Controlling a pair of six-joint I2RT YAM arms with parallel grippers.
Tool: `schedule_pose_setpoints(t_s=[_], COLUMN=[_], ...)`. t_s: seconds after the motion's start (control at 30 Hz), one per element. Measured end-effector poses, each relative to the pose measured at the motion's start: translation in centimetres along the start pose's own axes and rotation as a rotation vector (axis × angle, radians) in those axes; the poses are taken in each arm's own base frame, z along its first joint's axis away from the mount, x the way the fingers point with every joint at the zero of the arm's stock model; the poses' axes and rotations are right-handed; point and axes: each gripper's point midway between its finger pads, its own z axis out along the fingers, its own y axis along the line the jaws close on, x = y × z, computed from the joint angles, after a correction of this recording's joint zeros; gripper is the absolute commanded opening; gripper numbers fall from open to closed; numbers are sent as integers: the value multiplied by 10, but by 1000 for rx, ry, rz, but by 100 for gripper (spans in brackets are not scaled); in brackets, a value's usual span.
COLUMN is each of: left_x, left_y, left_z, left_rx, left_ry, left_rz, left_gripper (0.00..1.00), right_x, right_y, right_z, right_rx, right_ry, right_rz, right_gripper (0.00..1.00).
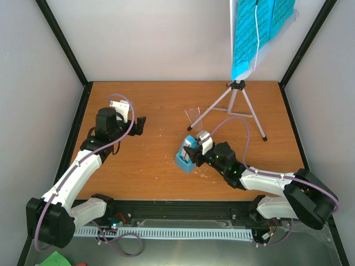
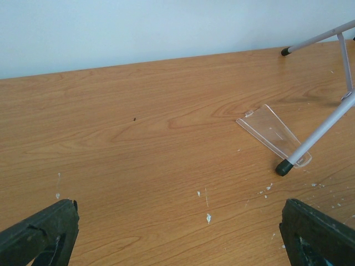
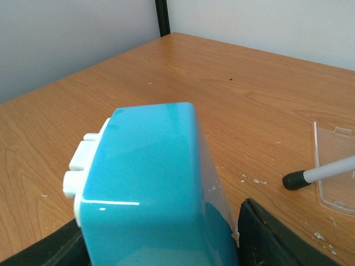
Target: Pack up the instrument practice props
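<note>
Left gripper [image 1: 137, 125] hovers over bare wood on the left half of the table [image 1: 155, 100], jaws spread as wide as they go, holding and touching nothing. It poses little hazard where it is. Right gripper [image 1: 191, 149], near the table's middle, is about half open and clamped on the light-blue metronome [image 3: 150, 183], one black finger against each flank and the white face turned to the left in the wrist view. Whether the base rests on the wood or hangs just above it cannot be told. The likeliest trouble is the grip itself: the shell is glossy and narrows toward one end, so a squeeze on the slanted sides could let it slide out or twist between the fingers when it is carried. Just behind it lies a clear plastic panel [image 2: 272, 133], with one rubber-tipped leg of the grey music stand [image 1: 238, 105] planted at its edge. A swing of the right arm or its looped cable toward the back right could catch that leg, and a foot at the edge of slick plastic may skid. The stand looks top-heavy with the bright-blue sheet-music pages [image 1: 255, 33] high on its desk, so a knock could tip it over.
</note>
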Motion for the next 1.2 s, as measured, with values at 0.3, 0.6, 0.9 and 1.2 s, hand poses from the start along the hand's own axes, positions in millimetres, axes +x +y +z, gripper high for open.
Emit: schedule_pose_setpoints(t_s=[0.3,0.6,0.9,1.2], left_x=[1,2,2,4], left_y=[0,-1,-1,-1], left_z=[1,2,2,2], left_rx=[0,6,7,7], left_ry=[3,7,7,10], left_rz=[0,-1,-1,-1], left_gripper=[99,100,100,100], right_x=[0,0,1,-5], right_y=[0,0,0,4], right_z=[0,1,2,-4], right_rx=[2,4,3,-22], right_ry=[0,8,20,20], right_rz=[4,19,35,28], right_gripper=[58,61,65,99])
